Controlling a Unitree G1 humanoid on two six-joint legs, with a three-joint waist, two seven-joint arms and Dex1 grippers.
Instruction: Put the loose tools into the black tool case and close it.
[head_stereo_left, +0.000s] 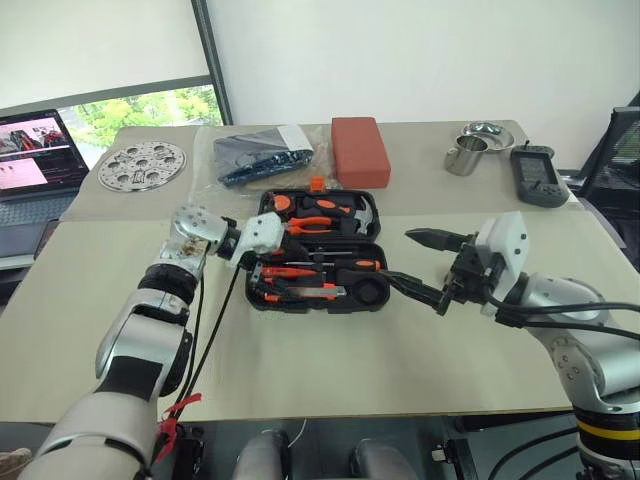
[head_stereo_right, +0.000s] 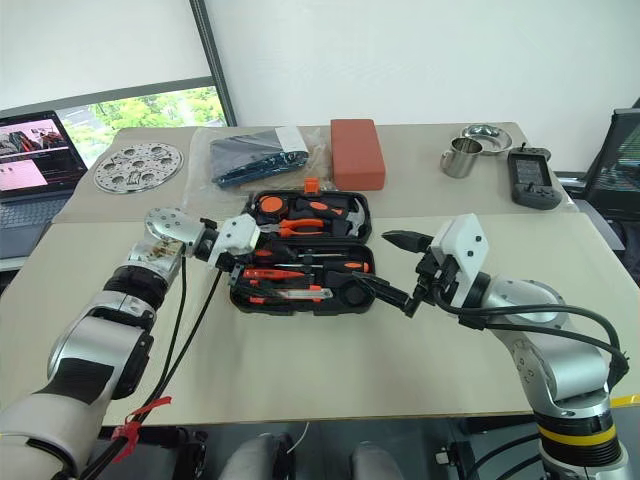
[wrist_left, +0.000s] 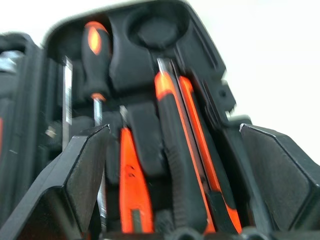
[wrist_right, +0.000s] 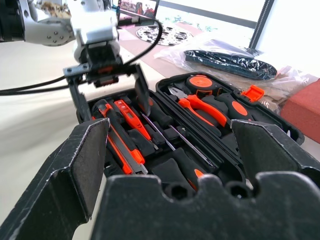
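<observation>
The black tool case (head_stereo_left: 372, 293) lies open mid-table, lid back. In its near half rest a black-and-orange screwdriver (head_stereo_left: 340, 265), an orange pen-like tool (head_stereo_left: 273, 272) and the utility knife (head_stereo_left: 300, 292). Pliers (head_stereo_left: 310, 225) and a hammer (head_stereo_left: 352, 208) fill the far half. My left gripper (head_stereo_left: 265, 258) hovers open just above the case's left end, fingers pointing down over the screwdriver handle (wrist_left: 95, 55) and the knife (wrist_left: 175, 150), holding nothing. Beside the case's right end, my right gripper (head_stereo_left: 398, 256) is open and empty, aimed at the case.
Behind the case lie a red block (head_stereo_left: 359, 150) and a clear bag of dark items (head_stereo_left: 262, 155). A steel cup (head_stereo_left: 465, 157), a bowl (head_stereo_left: 487, 131) and a handheld controller (head_stereo_left: 537, 175) stand back right. At back left are a perforated round plate (head_stereo_left: 142, 165) and a laptop (head_stereo_left: 35, 155).
</observation>
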